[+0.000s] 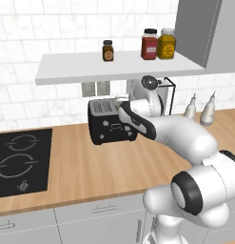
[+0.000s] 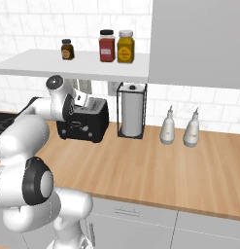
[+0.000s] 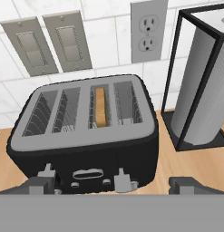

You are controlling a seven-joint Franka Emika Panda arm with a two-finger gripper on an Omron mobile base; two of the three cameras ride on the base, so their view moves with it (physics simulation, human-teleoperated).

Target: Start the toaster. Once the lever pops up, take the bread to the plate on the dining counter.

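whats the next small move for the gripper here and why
Probably hold the open gripper still by the toaster and wait for the right-hand lever on the toaster front to pop up. The bread already sits in a slot on that side, and the right-hand lever looks down, so toasting has likely started.

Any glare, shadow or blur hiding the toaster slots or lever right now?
Hand view: sharp and evenly lit, no glare; the toaster slots read clearly, bread showing in one. Left base view: the toaster sits in soft shade under the shelf, its right side hidden by the arm. Right base view: coarse, toaster partly hidden.
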